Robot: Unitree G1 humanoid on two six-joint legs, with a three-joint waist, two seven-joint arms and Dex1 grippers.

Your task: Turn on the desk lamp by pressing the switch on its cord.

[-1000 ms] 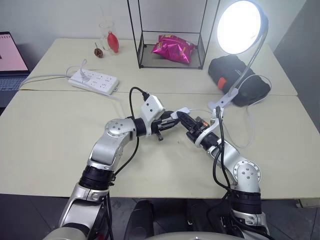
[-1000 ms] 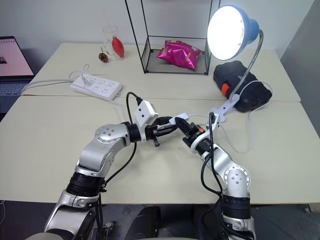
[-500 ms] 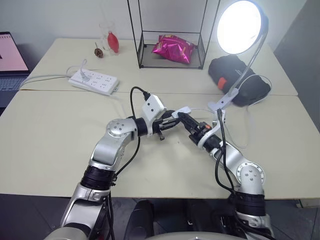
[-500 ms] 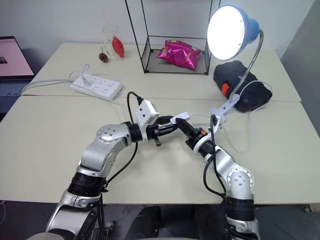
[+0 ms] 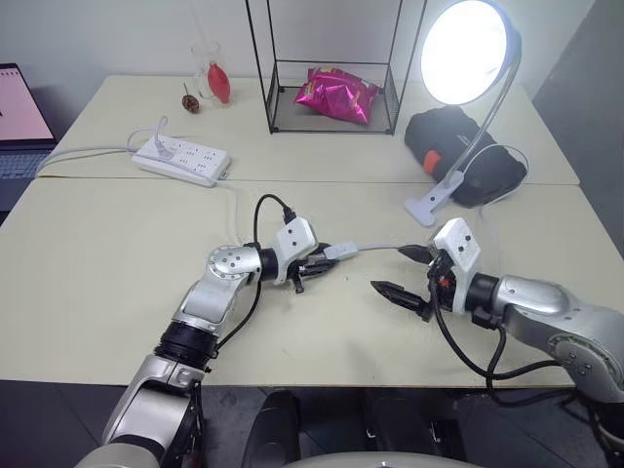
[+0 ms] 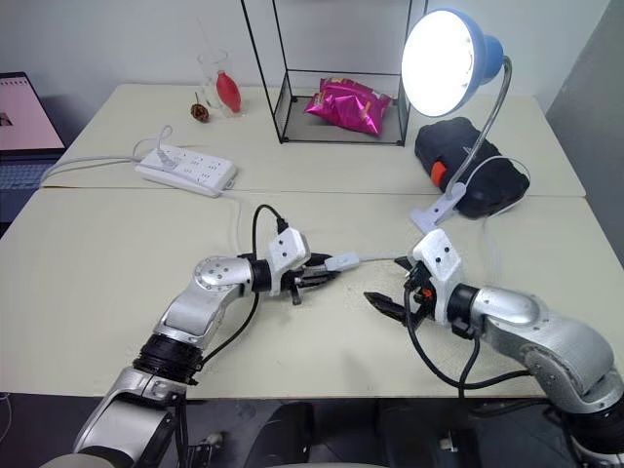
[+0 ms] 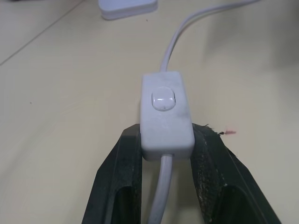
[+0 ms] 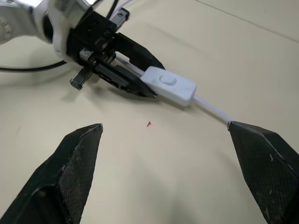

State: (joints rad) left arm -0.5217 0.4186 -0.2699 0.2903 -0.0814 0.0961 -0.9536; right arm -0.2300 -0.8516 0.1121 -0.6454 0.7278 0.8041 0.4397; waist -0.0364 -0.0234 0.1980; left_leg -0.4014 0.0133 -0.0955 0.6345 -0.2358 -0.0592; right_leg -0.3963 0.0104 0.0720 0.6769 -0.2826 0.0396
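Now your left gripper [image 7: 163,154] pinches the switch [image 5: 339,250] by its sides, long axis along the cord [image 5: 375,248]; your right gripper [image 5: 402,272], jaws wide, sits just beside it, rocker facing up.

Ahead of me, a white power strip [image 5: 182,159] lies on the far table, a pink snack bag [image 5: 338,94] sits inside a wire-frame box [image 5: 331,68], a black bag [image 5: 464,156] to its right, and a laptop [image 5: 18,122] at far left.
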